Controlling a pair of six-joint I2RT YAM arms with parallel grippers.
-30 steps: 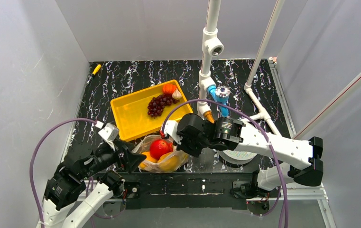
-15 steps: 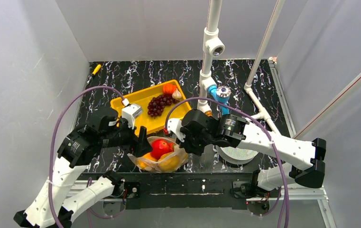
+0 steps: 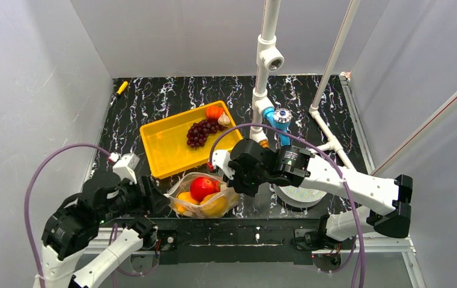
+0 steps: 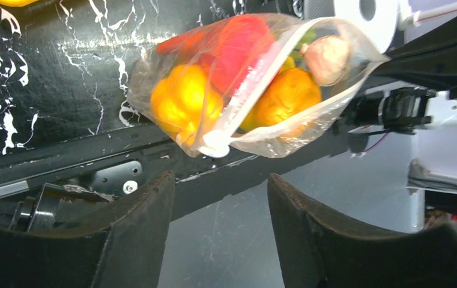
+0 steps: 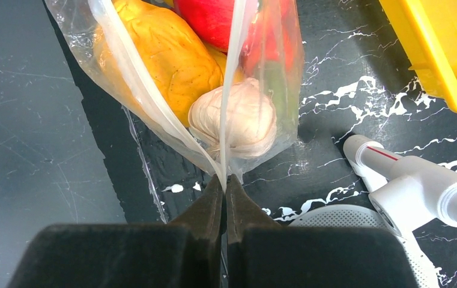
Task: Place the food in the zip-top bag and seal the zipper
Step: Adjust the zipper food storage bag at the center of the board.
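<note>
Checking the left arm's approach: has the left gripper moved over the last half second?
Yes. In the top view the left gripper has drawn away from the yellow tray's near edge, down the picture, ending left of the zip-top bag.

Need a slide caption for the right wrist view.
Right gripper pinches the zip-top bag at its corner, garlic, yellow fruit and red fruit inside.

Bag [image 3: 205,199] — tray [image 3: 163,150] behind, spool [image 3: 301,197] right

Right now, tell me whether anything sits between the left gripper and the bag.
Nothing visible does. The left gripper is open, with only clear air between it and the near corner of the zip-top bag. The right gripper pinches its far corner.
</note>
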